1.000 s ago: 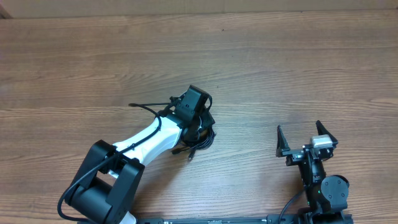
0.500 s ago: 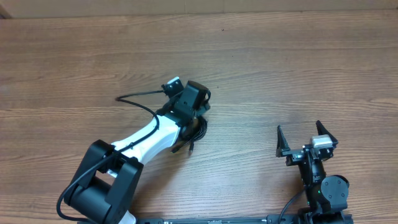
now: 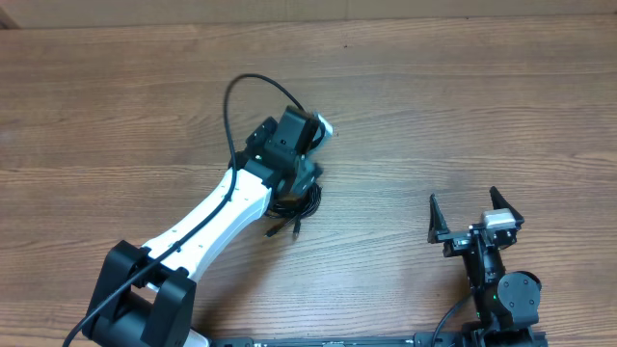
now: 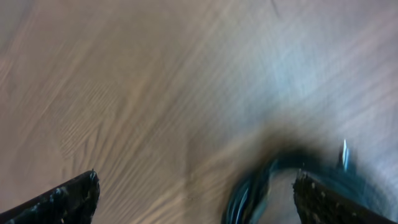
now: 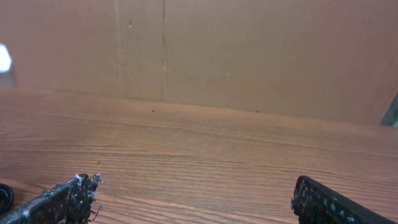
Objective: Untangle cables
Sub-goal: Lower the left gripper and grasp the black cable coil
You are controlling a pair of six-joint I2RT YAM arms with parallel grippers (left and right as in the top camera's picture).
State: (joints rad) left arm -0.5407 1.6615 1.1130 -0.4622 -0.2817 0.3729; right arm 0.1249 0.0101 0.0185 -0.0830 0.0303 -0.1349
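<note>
The cables (image 3: 297, 204) lie in a small black coiled heap on the wooden table (image 3: 463, 106), with plug ends (image 3: 277, 230) poking out at its lower left. My left gripper (image 3: 301, 172) hangs right over the far side of the heap. In the left wrist view, which is blurred, the left gripper (image 4: 196, 177) is open, its fingertips (image 4: 74, 194) wide apart. A smeared stretch of cable (image 4: 245, 194) shows between them, nearer the right finger and not pinched. My right gripper (image 3: 463, 196) stands open and empty at the lower right, far from the heap.
A black wire loop (image 3: 231, 96) arcs from the white left arm (image 3: 207, 222) up over its wrist. In the right wrist view, the right gripper (image 5: 194, 182) faces bare wood and a brown back wall (image 5: 249, 56).
My left gripper has opened wide, turned at the wrist and shifted towards the far side. The wire loop on the arm swung from the left to above it. The right arm stayed still.
</note>
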